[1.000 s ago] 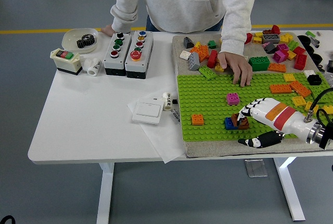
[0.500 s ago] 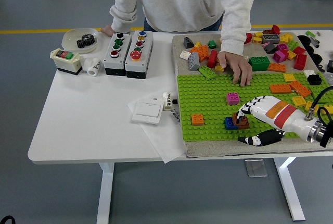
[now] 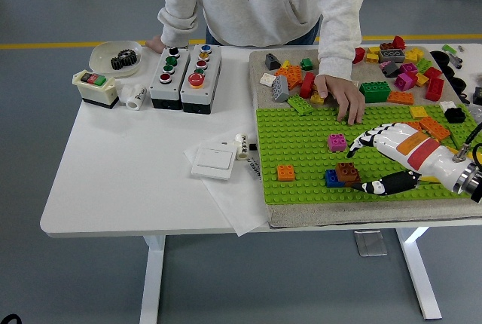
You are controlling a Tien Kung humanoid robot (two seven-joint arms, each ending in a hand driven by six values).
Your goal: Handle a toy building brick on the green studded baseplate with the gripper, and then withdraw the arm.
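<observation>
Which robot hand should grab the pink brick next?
Probably the right hand. It is already over the green baseplate, fingers open, holding nothing, just right of the pink brick. The left hand is not in view. A person's hand rests on the baseplate's far edge.

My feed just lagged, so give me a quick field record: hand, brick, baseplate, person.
right hand: open, holding nothing, just right of the brick stack
brown brick: on the blue brick, free of the hand
green baseplate: also carries a pink brick and an orange brick
person's hand: resting on baseplate's far edge
left hand: not in view
</observation>
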